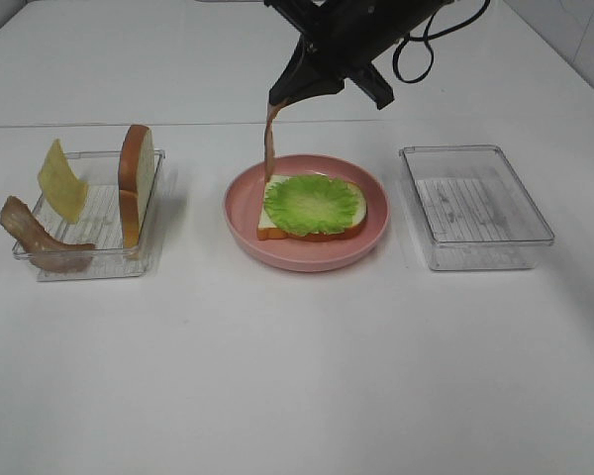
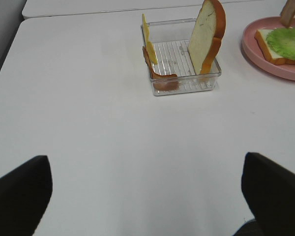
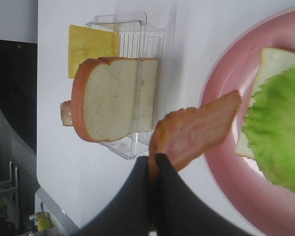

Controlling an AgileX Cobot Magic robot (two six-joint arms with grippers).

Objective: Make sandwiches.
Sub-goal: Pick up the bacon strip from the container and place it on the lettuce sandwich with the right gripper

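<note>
The right claw (image 1: 275, 99) is clenching the top end of a thin, brown-pink bacon strip (image 1: 269, 141), which is hanging limp straight below its fingertips. Beneath the claw, on a round pink plate (image 1: 307, 259), a ruffled green lettuce leaf (image 1: 314, 204) is lying flat on a square, orange-crusted bread slice (image 1: 270, 230). The left claw (image 2: 146, 162) is spreading wide, released. Well ahead of it, a clear ribbed tray (image 2: 187, 86) is holding an upright slice (image 2: 206, 37), a yellow cheese square (image 2: 146, 37) and a second strip (image 2: 162, 78).
</note>
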